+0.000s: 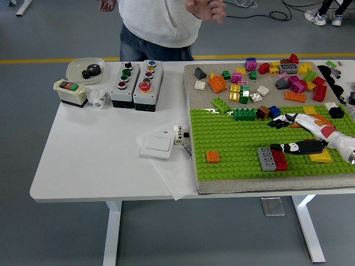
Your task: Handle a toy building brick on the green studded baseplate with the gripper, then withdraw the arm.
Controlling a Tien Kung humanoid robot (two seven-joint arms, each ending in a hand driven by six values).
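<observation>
White counter, green baseplate [233, 144]: gray-red brick [272, 158] seated near front edge, right robot hand [297, 134] spread, empty, just right of it; judgement: withdraw high, clearing the studs.

The person [161, 22] at twelve o'clock is cut off above the chest. The right hand [305, 136] hides orange bricks [323, 119]; its arm leaves at three o'clock.

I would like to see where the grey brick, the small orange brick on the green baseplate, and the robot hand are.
grey brick [267, 159], head view, on its studded top.
small orange brick [213, 157], head view, on its top face.
right robot hand [288, 133], head view, midway between its thumb tip and its fingertips.
</observation>
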